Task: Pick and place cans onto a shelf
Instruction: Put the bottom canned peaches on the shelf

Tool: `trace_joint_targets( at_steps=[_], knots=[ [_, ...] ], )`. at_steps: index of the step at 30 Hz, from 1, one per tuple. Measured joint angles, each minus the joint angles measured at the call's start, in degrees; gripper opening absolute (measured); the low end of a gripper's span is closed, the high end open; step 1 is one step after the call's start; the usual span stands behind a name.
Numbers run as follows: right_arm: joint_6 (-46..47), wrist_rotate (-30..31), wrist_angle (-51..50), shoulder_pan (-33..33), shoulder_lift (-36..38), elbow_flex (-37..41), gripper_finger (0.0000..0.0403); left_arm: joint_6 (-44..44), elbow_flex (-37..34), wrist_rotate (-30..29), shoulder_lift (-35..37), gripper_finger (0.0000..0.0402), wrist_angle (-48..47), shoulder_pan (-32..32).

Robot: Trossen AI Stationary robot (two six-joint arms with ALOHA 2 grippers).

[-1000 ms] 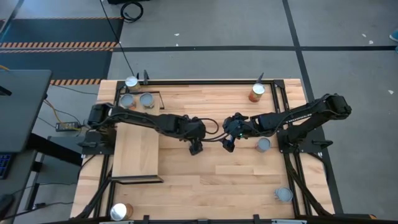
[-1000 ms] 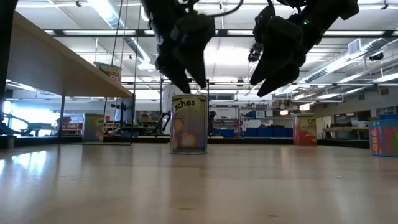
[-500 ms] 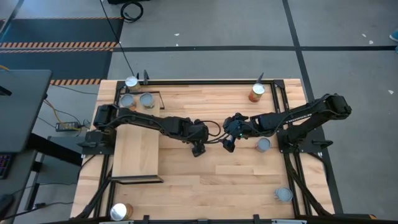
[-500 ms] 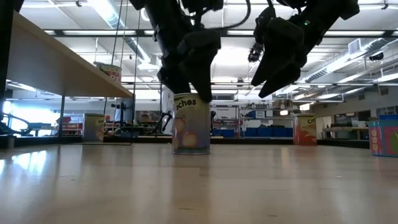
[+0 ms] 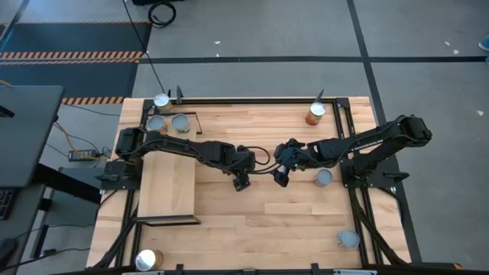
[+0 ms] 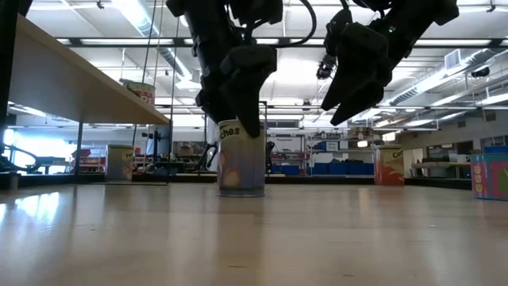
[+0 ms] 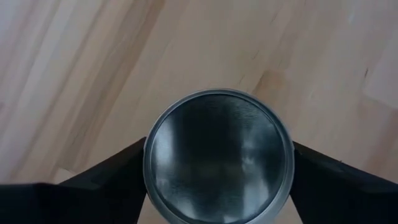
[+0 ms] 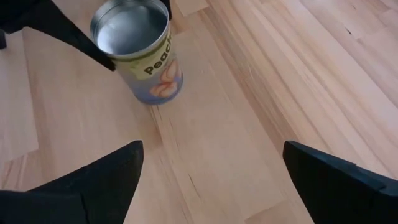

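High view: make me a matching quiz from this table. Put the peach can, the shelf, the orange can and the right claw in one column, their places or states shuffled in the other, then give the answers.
Column one:
1. peach can
2. shelf
3. orange-labelled can
4. right claw

Column two:
A. near the table's top right corner in the high view
B. open, hovering mid-table
C. lying on the left arm's side
D. under the left claw

Pairs: 1-D, 2-C, 3-A, 4-B

- Grey concrete floor (image 5: 252, 38) with dark seam lines surrounds the table.
- Orange-and-black hazard striping (image 5: 72, 55) marks the floor nearby.
- Long ceiling lights (image 6: 139, 17) glow overhead.
- Blue bins (image 6: 329, 168) line the far background.
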State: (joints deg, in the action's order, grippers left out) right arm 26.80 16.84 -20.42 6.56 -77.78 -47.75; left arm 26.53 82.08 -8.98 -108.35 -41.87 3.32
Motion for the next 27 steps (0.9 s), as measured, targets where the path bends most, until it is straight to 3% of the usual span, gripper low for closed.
trace_joint_targets(
  at_steps=[7,18,22,27],
  knots=[
    [-0.3,0.0,-0.02,0.09,0.13,0.0,0.0382,-9.25,1.27,0.04,2.94,0.0319,-4.04,0.06],
    [-1.19,-0.02,1.71,0.16,-0.46,0.0,0.0367,-16.85,12.35,5.21,14.36,0.0319,-20.65,0.46],
    [1.39,-0.22,2.59,0.16,-0.46,0.0,0.0366,-19.57,15.42,4.98,19.14,0.0319,-28.3,0.98],
    [2.56,-3.12,8.47,0.18,-0.46,0.0,0.0366,-22.61,14.02,2.0,27.74,0.0319,-36.61,1.02]
  ],
)
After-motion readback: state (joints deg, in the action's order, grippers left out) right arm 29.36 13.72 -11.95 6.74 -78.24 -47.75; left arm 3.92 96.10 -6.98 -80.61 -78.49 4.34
